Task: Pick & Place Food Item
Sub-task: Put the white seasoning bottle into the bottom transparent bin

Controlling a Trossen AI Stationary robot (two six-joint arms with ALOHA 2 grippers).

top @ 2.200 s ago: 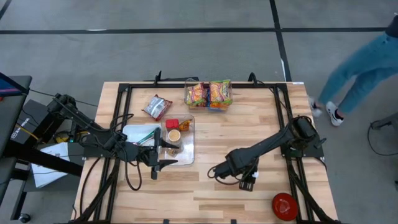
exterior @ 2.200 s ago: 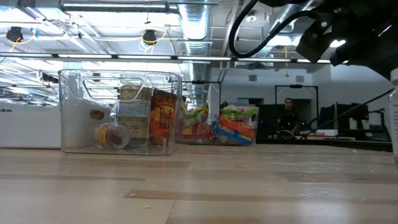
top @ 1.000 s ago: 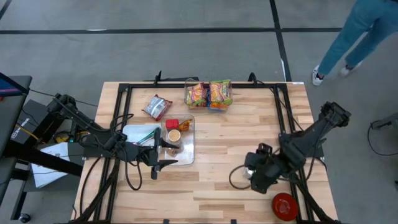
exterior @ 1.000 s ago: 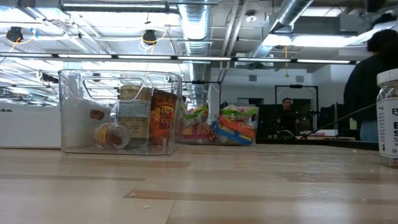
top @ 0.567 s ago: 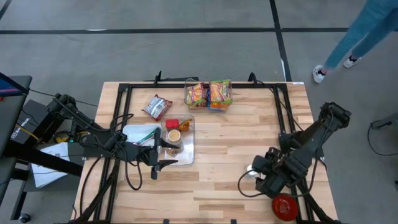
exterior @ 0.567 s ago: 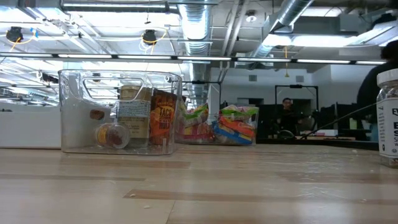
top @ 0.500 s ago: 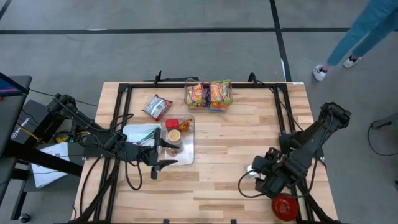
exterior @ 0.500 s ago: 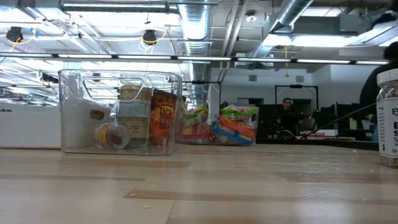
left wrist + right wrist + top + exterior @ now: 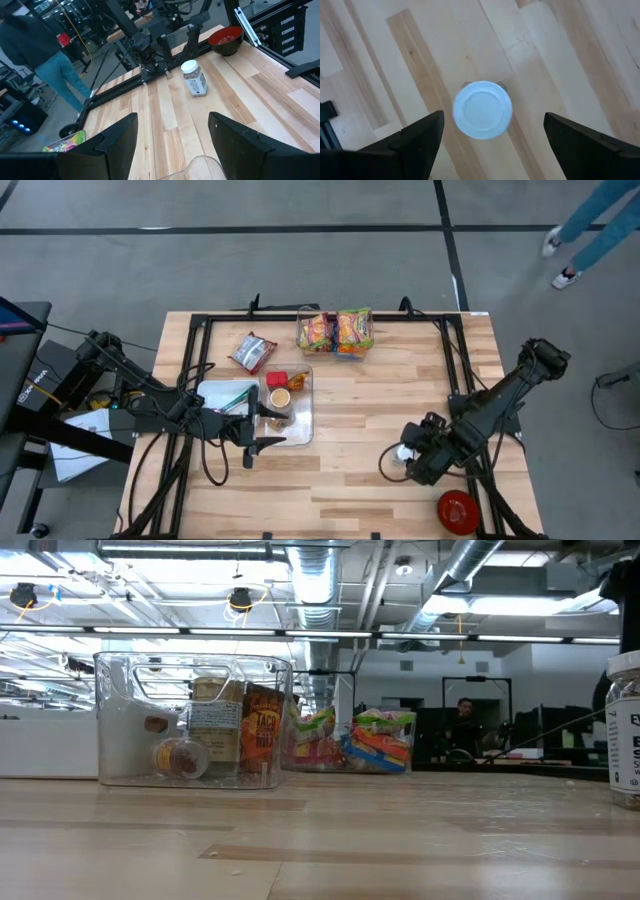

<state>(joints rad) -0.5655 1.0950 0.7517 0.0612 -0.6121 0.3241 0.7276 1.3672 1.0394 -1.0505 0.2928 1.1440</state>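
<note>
1. Two grippers are in view. The right gripper (image 9: pixel 413 463) hangs directly above the white-lidded jar (image 9: pixel 482 110), pointing down at it, with its fingers (image 9: pixel 420 135) spread wide on either side of the lid and not touching it.
2. The jar stands upright on the wooden table (image 9: pixel 380 400), near the front right part, a little behind and to the left of the red bowl (image 9: pixel 457 511). In the left wrist view the jar (image 9: pixel 194 78) stands just beside the bowl (image 9: pixel 226 40), apart from it.
3. The left gripper (image 9: pixel 262 427) rests at the front edge of the clear bin (image 9: pixel 300 420) on the left side of the table, with its fingers (image 9: pixel 112 142) apart and nothing between them.
4. The clear bin holds several small food containers. In the low view the bin (image 9: pixel 190 720) stands upright with those items visible through its wall.
5. Colourful snack packets (image 9: pixel 335 330) lie in a second clear container at the rear centre of the table. A single foil packet (image 9: pixel 252 351) lies flat to the left of that container.
6. A person's legs (image 9: pixel 595 225) show on the floor beyond the rear right corner of the table.
</note>
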